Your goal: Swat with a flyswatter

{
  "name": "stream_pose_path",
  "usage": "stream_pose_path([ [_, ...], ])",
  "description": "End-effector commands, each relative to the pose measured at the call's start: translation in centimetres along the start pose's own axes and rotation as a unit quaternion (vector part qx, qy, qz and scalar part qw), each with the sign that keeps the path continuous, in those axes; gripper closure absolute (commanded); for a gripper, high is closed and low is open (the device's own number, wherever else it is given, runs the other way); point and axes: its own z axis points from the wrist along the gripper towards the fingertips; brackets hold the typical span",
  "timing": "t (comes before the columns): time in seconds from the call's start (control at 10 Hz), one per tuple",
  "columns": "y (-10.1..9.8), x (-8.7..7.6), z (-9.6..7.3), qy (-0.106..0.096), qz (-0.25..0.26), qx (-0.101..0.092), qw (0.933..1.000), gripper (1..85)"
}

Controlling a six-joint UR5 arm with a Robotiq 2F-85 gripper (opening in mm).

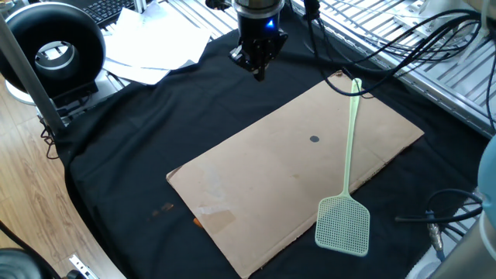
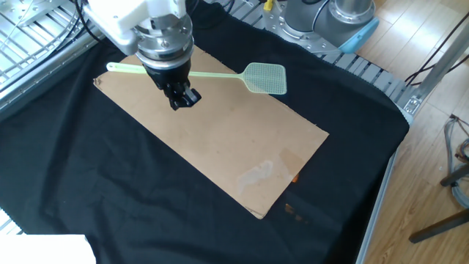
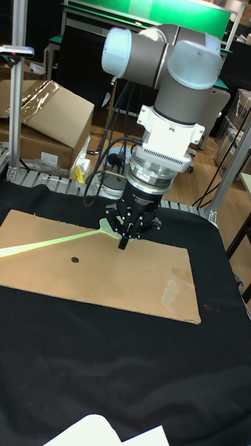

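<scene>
The pale green flyswatter (image 1: 343,225) lies flat on a brown cardboard sheet (image 1: 263,178). Its mesh head hangs over the sheet's near right edge and its thin handle runs to the far corner. In the other fixed view the flyswatter (image 2: 265,78) stretches along the cardboard's (image 2: 220,139) far edge. My gripper (image 1: 259,71) hangs in the air near the handle end, pointing down and touching nothing. I see the gripper (image 2: 183,99) closed and empty. In the tall view the gripper (image 3: 125,241) hovers just right of the flyswatter's (image 3: 56,242) mesh head.
A black cloth (image 1: 139,132) covers the table under the cardboard. A small dark spot (image 1: 314,139) marks the sheet. White papers (image 1: 155,50) and a black ring-shaped device (image 1: 53,50) sit at the far left. Cables (image 1: 403,39) run along the far right.
</scene>
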Motion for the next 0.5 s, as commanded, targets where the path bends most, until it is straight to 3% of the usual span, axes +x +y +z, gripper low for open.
stream_pose_path([
  [0.0, 2.2, -0.9, 1.2, -0.023, -0.016, -0.041, 0.9988, 83.7],
  [0.2, 3.7, -1.3, 3.0, -0.036, -0.029, -0.077, 0.996, 83.7],
  [0.4, 3.2, -0.9, 4.7, -0.04, -0.04, -0.085, 0.9948, 83.7],
])
